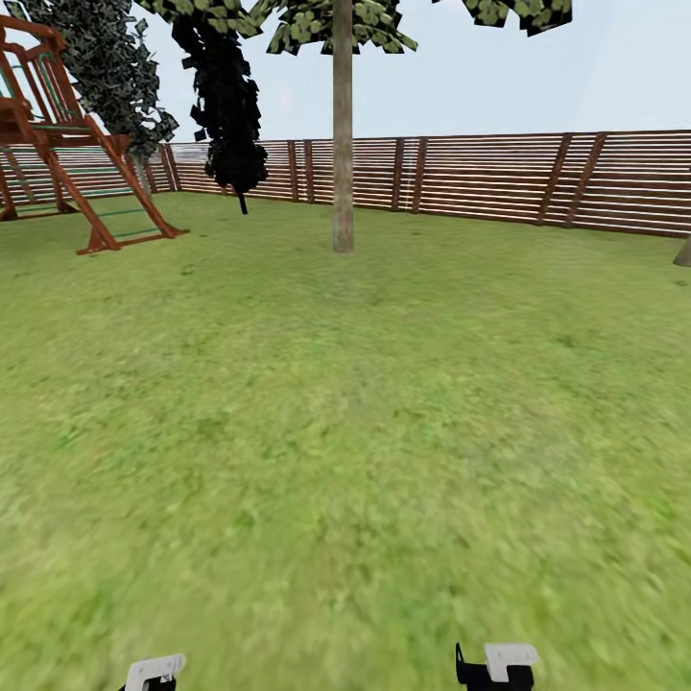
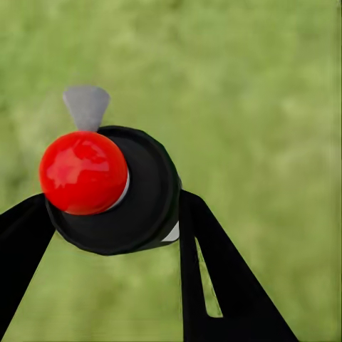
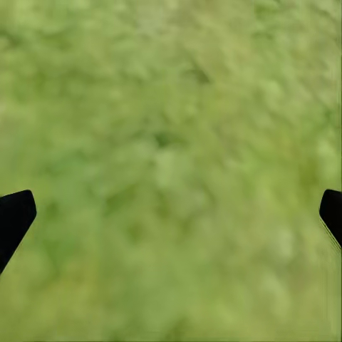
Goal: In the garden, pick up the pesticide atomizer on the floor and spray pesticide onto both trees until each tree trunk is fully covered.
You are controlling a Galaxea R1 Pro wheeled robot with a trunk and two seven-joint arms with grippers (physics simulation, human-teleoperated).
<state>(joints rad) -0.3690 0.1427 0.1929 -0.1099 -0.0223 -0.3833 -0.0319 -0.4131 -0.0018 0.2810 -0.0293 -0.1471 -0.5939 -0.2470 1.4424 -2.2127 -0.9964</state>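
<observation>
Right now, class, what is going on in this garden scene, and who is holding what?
A two-armed robot is out on a fenced lawn. Its left gripper is shut on the pesticide atomizer, a dark round body with a red ball and a grey nozzle, held above the grass. The right gripper is open and holds nothing. A tall tree with a bare trunk stands well ahead near the slatted fence, with a wooden play frame off to the left. The robot is not yet close to the tree.

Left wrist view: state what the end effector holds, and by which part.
The left end effector holds the pesticide atomizer, its fingers on either side of the round black body. The red cap and grey tip stand free.
</observation>
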